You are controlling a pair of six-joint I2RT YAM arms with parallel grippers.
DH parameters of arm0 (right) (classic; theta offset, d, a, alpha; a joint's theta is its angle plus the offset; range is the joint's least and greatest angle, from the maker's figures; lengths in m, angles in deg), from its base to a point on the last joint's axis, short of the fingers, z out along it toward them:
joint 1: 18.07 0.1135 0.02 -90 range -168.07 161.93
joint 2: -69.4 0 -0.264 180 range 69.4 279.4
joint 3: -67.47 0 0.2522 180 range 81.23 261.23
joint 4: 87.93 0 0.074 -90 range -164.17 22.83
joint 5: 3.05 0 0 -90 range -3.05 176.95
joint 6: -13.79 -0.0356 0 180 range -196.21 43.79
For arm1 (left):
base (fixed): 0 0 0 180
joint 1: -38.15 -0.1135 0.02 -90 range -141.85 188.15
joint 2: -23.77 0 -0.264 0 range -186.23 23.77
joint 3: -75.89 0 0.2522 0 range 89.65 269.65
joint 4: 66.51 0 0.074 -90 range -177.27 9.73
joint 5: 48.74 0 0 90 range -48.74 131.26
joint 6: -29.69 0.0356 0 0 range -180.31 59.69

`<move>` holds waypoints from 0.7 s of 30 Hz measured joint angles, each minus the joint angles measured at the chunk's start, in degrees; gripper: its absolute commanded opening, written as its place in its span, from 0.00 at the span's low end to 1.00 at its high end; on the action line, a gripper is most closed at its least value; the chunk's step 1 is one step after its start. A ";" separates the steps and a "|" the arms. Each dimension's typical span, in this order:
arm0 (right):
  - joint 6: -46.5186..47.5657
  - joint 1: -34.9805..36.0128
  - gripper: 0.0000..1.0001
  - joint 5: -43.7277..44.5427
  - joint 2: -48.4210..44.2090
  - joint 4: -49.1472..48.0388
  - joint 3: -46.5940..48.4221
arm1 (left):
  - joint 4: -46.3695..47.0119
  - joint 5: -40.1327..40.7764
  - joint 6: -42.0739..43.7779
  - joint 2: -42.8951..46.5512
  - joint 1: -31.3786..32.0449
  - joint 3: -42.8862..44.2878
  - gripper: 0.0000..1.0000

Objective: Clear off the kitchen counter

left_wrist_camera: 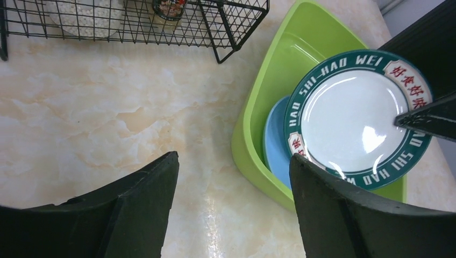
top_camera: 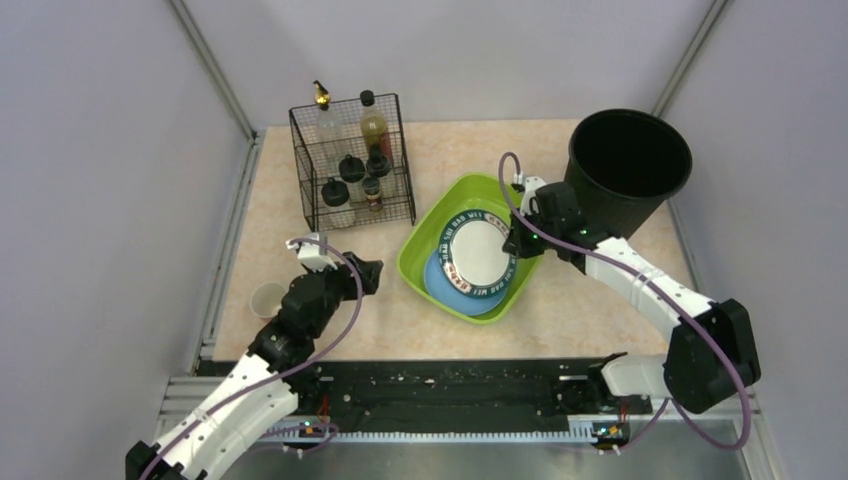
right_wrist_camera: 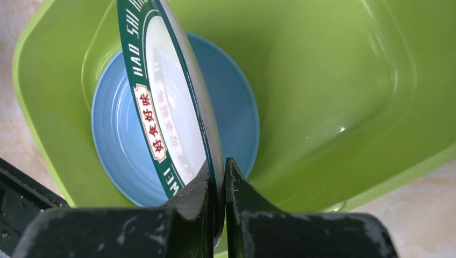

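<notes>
The beige marbled kitchen counter (top_camera: 570, 320) carries a green tub (top_camera: 413, 257). In the tub a blue plate (top_camera: 443, 287) lies flat, and a white plate with a green lettered rim (top_camera: 480, 250) tilts over it. My right gripper (top_camera: 516, 240) is shut on that plate's right edge. The right wrist view shows the rim (right_wrist_camera: 161, 107) pinched between the fingers (right_wrist_camera: 218, 174), above the blue plate (right_wrist_camera: 115, 145) and the tub (right_wrist_camera: 333, 80). My left gripper (top_camera: 368, 270) is open and empty over bare counter (left_wrist_camera: 107, 107), left of the tub (left_wrist_camera: 253, 134).
A black wire basket (top_camera: 352, 165) with several bottles stands at the back left. A tall black bin (top_camera: 628, 165) stands at the back right, close behind my right wrist. A small pale cup (top_camera: 267, 298) sits near the counter's left edge. A black rail (top_camera: 450, 385) runs along the front.
</notes>
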 measured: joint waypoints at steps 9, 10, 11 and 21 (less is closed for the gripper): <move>-2.32 0.31 0.16 -4.50 4.09 -3.45 -1.68 | -2.05 2.78 -0.83 4.15 0.00 -0.83 0.82; -2.49 0.31 0.18 -4.87 4.42 -4.13 -1.97 | -2.19 3.04 -0.87 4.35 0.00 -0.85 0.82; -2.51 0.31 0.20 -5.14 4.83 -4.61 -2.23 | -2.32 3.19 -0.90 4.46 0.00 -0.85 0.82; -3.37 0.31 0.48 -3.26 7.37 -6.25 -4.46 | -3.06 3.61 -0.90 5.18 0.00 -0.87 0.81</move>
